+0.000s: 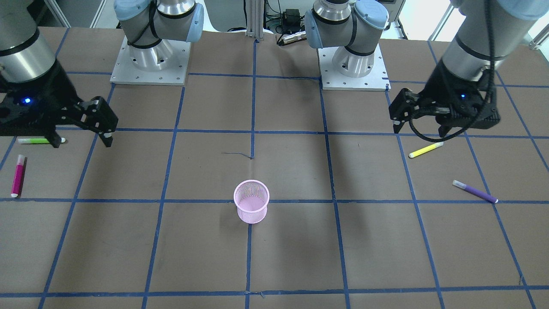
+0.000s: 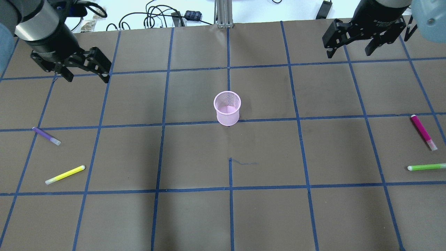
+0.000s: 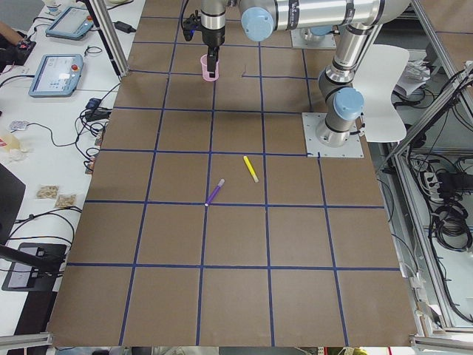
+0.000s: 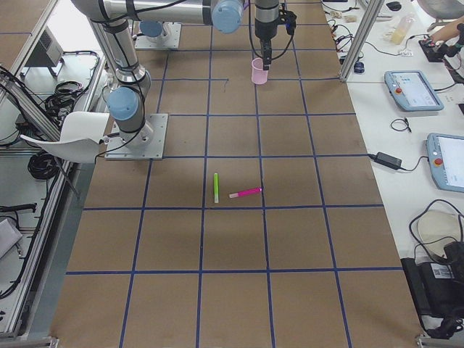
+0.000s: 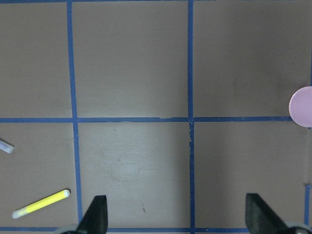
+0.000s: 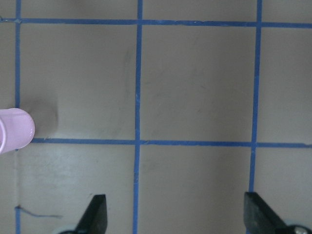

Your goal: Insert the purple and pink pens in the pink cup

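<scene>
The pink mesh cup (image 2: 227,108) stands upright and empty at the table's middle (image 1: 251,201). The purple pen (image 2: 46,136) lies flat on my left side (image 1: 475,191). The pink pen (image 2: 423,131) lies flat on my right side (image 1: 18,176). My left gripper (image 2: 87,78) hovers open and empty, beyond the purple pen; its wrist view shows the fingers wide apart (image 5: 176,217) and the cup's edge (image 5: 302,107). My right gripper (image 2: 348,54) hovers open and empty beyond the pink pen, fingers apart in its wrist view (image 6: 175,217), with the cup (image 6: 14,129) at the left edge.
A yellow pen (image 2: 65,174) lies near the purple one and shows in the left wrist view (image 5: 41,204). A green pen (image 2: 427,167) lies near the pink one. Blue tape lines grid the brown table. Cables and monitors sit beyond the table's far edge.
</scene>
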Controlling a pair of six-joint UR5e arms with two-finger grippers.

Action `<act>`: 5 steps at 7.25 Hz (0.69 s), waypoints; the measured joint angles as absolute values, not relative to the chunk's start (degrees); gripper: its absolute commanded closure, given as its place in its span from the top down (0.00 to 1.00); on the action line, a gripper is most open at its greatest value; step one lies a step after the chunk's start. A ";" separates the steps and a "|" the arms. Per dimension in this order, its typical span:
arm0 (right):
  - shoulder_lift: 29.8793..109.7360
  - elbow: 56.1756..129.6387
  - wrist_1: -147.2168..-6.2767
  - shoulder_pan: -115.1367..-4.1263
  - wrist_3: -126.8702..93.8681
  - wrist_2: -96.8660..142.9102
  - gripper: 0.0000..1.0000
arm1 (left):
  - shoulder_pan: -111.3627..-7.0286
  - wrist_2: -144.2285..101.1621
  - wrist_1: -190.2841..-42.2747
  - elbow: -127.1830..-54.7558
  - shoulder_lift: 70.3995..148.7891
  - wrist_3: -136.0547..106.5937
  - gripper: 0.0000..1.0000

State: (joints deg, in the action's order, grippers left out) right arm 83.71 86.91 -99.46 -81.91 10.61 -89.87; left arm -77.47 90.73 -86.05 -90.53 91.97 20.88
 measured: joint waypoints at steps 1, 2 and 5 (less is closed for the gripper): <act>80.79 87.10 -101.72 -78.73 14.55 -91.33 1.00 | -72.36 88.92 -86.40 -90.67 92.58 31.18 1.00; 78.28 87.40 -102.43 -75.21 17.66 -92.05 1.00 | -67.23 86.15 -86.42 -90.71 93.47 43.24 1.00; 72.34 89.84 -103.81 -63.73 30.02 -93.30 1.00 | -55.14 82.66 -80.97 -90.04 100.41 76.47 0.95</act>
State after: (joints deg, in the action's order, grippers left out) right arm 72.34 89.84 -103.81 -63.73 30.02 -93.30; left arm -55.14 82.66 -80.97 -90.04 100.41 76.47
